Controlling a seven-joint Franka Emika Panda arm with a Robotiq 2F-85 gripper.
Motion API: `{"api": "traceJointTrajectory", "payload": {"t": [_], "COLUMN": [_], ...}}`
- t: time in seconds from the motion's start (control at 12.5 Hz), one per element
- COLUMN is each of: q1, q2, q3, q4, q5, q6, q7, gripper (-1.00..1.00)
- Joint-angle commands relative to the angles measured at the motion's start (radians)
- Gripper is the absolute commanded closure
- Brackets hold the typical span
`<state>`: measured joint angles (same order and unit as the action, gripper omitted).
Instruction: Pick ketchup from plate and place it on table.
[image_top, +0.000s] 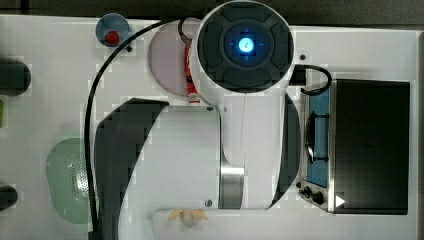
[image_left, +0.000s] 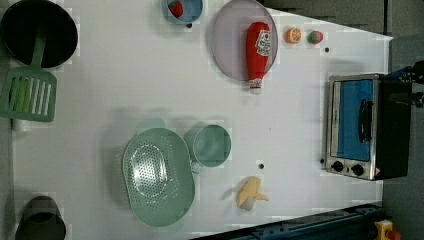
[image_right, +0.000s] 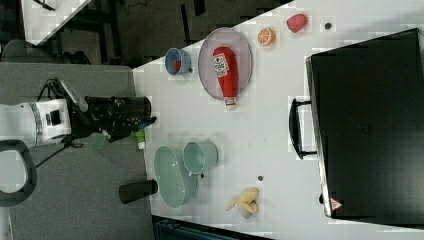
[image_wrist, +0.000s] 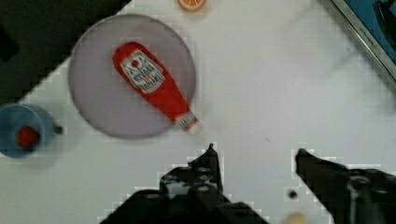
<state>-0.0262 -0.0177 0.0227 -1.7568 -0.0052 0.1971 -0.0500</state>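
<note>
Hand (image_wrist: 254, 151) open; red, white-label ketchup (image_wrist: 154, 85) lying flat.

In the top view, the arm (image_top: 200, 150) hid most of the ketchup (image_top: 189, 75) and half the plate (image_top: 167, 60).

The arm (image_top: 190, 150) is showing smooth white shells with black joint sections and a silver band. A round dark cap with a blue light (image_top: 245, 45) is glowing on top. A black cable (image_top: 92, 125) is running alongside. The gripper (image_wrist: 254, 154) is looking black and angular.
</note>
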Motion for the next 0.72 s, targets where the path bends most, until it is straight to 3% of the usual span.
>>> {"api": "traceJointTrajectory", "payload": {"t": [0.08,0.24,0.72], "q1": [-0.093,-0.089,-0.064], "q2": [-0.124,-0.111,0.037], "q3": [0.045,0.049,0.086], "q4": [-0.084,-0.084,-0.084], "q5": [0.028,0.028,0.029], "q6": [-0.096,-0.094,0.006], "q7": [0.06,0.059,0.043], "gripper": [-0.59,-0.99,-1.0]}}
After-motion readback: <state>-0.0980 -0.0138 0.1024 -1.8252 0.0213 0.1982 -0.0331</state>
